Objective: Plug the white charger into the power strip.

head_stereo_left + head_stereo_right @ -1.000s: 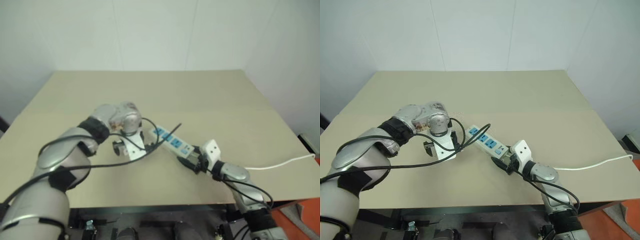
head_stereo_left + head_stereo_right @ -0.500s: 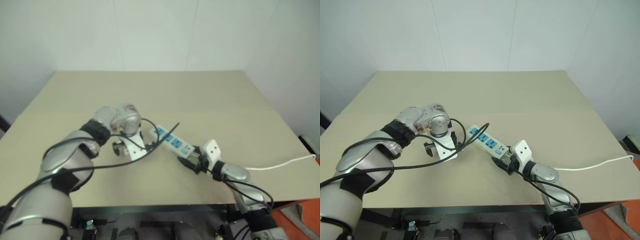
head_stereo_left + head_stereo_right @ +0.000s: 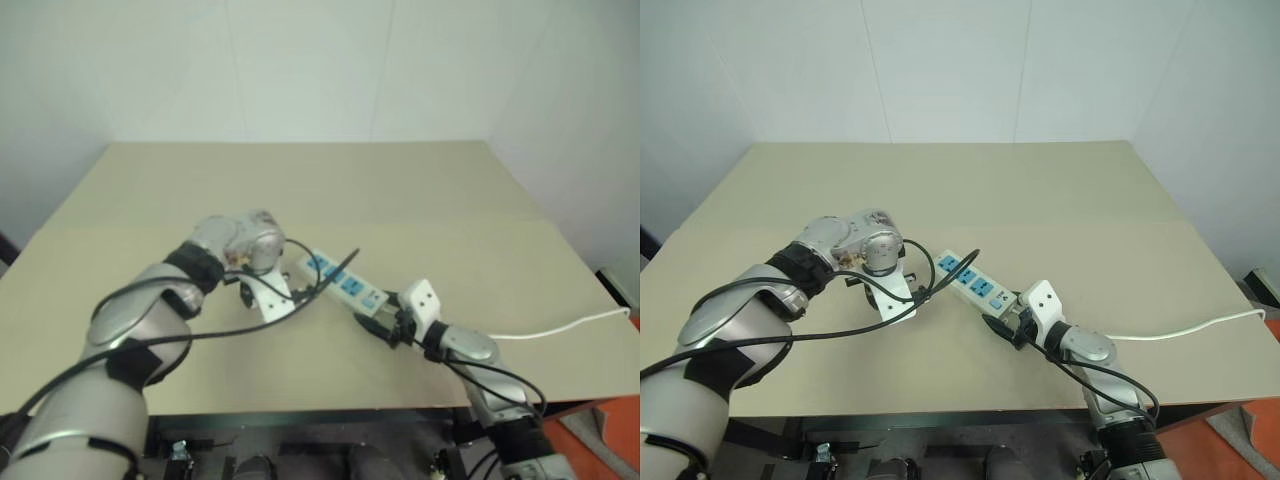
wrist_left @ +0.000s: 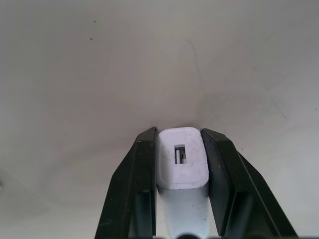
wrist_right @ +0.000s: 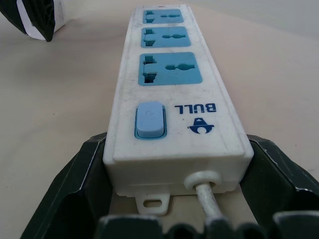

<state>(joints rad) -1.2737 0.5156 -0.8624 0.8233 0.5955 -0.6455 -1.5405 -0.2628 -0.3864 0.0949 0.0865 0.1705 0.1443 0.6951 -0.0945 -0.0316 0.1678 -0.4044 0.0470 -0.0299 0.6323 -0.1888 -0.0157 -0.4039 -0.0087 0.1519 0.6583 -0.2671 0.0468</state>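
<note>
The white charger sits upright between the two black fingers of the left tool, which is closed on it from both sides; its upturned end face shows a small rectangular port, and no writing can be read on it; below it lies the bare beige surface, though whether the charger touches it cannot be told. In the head views the left tool points steeply down at the surface, just beside the far end of the power strip.

The power strip lies flat on the surface, running diagonally from the left tool toward the right one; it carries three blue socket panels in a row, then a pale blue switch at the cord end; beside the switch the word "BULL" is printed in blue above a small logo, seen upside down from the right wrist. A thin white cord leaves that end and trails across the surface toward its right edge.

The right tool stands wide, its black fingers flanking the cord end of the strip on either side; whether they press on the casing cannot be told. Loose black cables from the left arm arch over the strip's far end.
</note>
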